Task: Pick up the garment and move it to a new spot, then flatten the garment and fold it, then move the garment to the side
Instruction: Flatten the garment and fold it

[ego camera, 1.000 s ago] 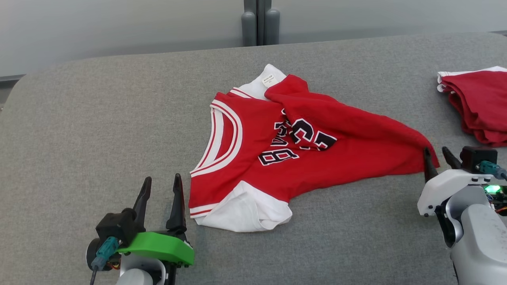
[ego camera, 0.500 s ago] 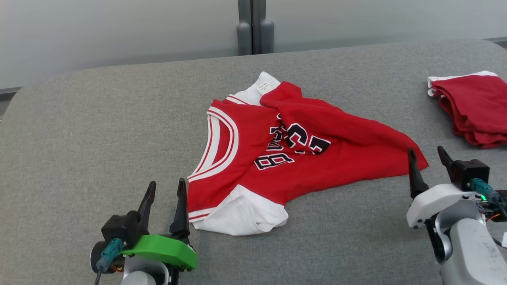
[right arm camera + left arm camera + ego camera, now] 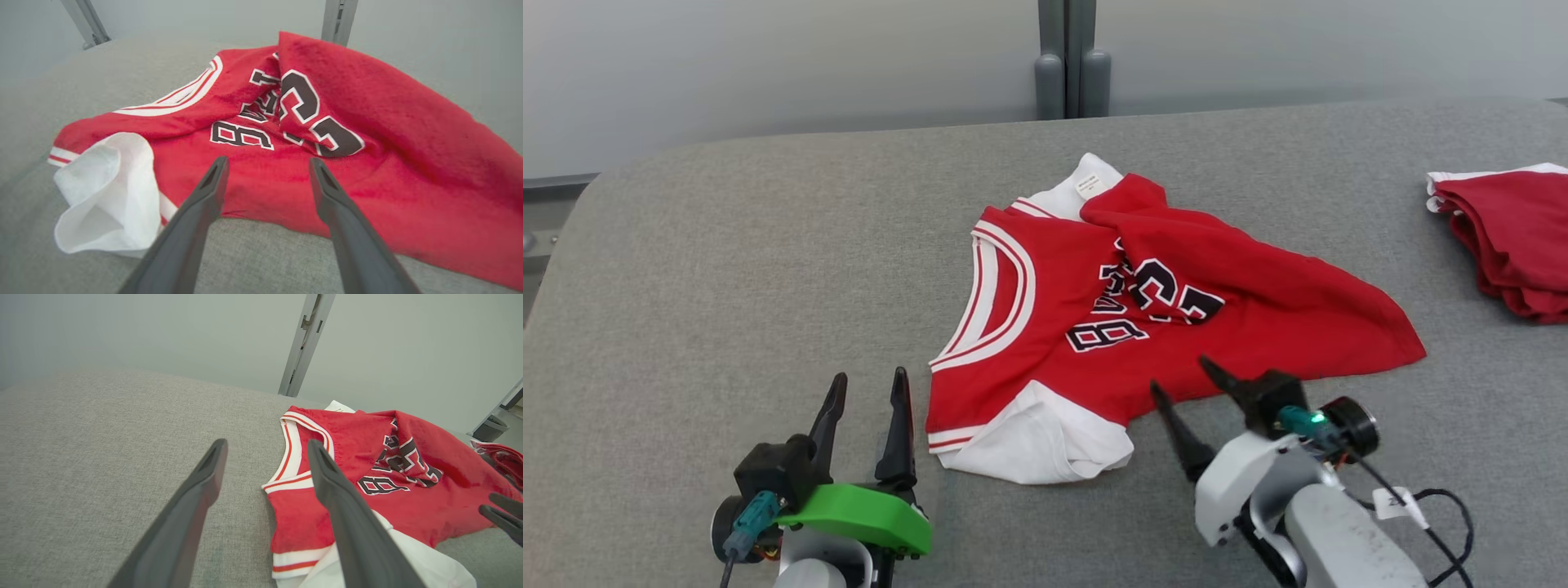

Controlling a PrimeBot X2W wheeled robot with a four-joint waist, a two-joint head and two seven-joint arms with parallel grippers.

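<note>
The garment (image 3: 1176, 327) is a red jersey with white trim and black lettering, lying crumpled on the grey table (image 3: 727, 269), part of it folded over itself. My left gripper (image 3: 870, 382) stands open and empty just left of the jersey's near-left corner, where a white sleeve (image 3: 1029, 441) bunches up. In the left wrist view the left gripper (image 3: 266, 445) points past the striped neckline of the garment (image 3: 367, 457). My right gripper (image 3: 1180, 377) is open and empty at the jersey's near hem. Seen from the right wrist, the right gripper (image 3: 268, 162) hovers over the garment (image 3: 367, 134) below the lettering.
A second red garment (image 3: 1515, 237), folded, lies at the table's far right edge. A grey post (image 3: 1072, 73) stands behind the table against the pale wall. The table's rounded left edge is at the far left.
My right gripper moved away from the jersey's right corner and swung left to the middle of its near hem. The left gripper kept still. The head camera shifted slightly.
</note>
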